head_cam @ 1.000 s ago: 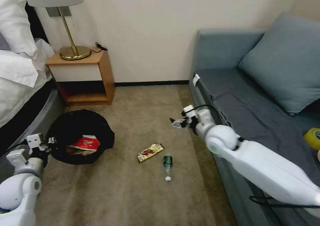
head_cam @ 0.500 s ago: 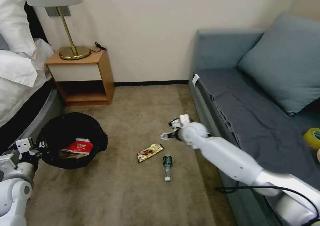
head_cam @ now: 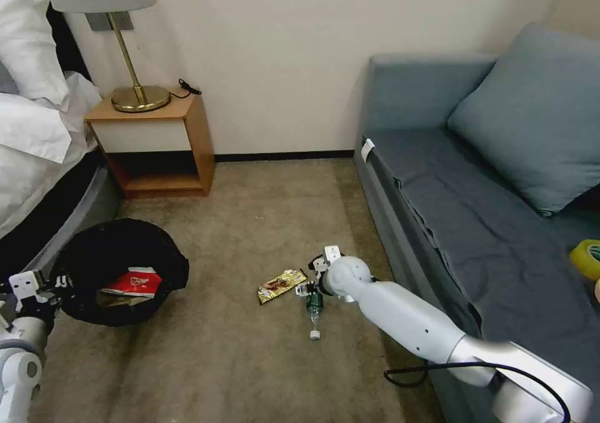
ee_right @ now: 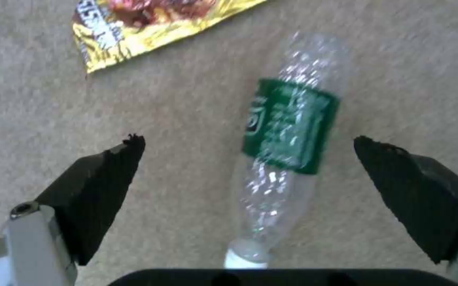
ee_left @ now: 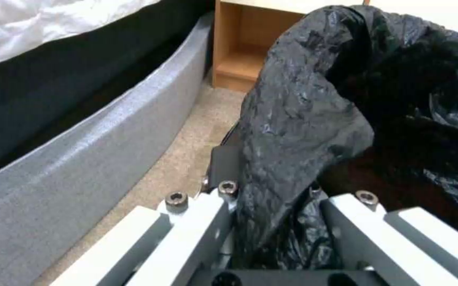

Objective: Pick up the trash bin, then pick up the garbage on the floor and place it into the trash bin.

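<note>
The right gripper (head_cam: 310, 290) hangs low over the carpet (head_cam: 237, 360), spread wide, directly above the bottle (head_cam: 314, 310). In the right wrist view its two black fingers (ee_right: 107, 178) stand one on each side of the bottle (ee_right: 284, 147), apart from it, with the green label between them. The bottle lies flat on the carpet near the sofa (head_cam: 487, 223), its white cap pointing toward 6 o'clock in the head view. The wrapper (head_cam: 282, 285) lies flat just beside it at 10 o'clock, not touching.

The left gripper (head_cam: 56, 282) is clamped on the black liner at the rim of the bin (head_cam: 119, 273), at the bin's 9 o'clock edge. The left wrist view shows the liner (ee_left: 303, 131) bunched between its fingers (ee_left: 224, 159). The bin sits beside the bed (head_cam: 44, 160), at 9 o'clock from the wrapper and well apart from it. The red packet (head_cam: 132, 282) lies inside the bin.
</note>
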You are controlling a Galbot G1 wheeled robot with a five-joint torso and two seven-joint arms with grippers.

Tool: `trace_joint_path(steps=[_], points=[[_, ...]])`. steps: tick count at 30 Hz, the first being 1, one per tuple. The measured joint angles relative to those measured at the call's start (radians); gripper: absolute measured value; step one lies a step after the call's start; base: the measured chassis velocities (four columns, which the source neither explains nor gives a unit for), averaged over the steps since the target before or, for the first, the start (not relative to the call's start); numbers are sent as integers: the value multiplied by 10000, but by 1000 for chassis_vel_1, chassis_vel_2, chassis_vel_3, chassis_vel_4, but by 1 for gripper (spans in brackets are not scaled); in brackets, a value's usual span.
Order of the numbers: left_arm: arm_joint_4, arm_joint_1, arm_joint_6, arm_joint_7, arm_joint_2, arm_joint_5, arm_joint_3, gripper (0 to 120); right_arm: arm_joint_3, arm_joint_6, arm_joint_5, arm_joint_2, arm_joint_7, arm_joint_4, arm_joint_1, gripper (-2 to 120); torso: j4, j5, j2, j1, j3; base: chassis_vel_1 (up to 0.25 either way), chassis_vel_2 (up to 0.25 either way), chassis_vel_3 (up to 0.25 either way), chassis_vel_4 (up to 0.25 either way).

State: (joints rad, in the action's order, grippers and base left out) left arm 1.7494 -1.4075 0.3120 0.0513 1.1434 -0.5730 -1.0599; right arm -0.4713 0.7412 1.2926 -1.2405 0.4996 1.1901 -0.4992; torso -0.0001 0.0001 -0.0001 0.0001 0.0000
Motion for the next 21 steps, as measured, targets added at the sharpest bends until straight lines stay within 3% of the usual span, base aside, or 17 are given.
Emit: trace_joint_path(steps=[21], points=[[-441, 303, -16, 6, -11, 73, 178, 4, 427, -47, -1290, -579, -424, -1007, -598, 100, 1, 1, 1, 0, 0, 0, 0, 0, 0]])
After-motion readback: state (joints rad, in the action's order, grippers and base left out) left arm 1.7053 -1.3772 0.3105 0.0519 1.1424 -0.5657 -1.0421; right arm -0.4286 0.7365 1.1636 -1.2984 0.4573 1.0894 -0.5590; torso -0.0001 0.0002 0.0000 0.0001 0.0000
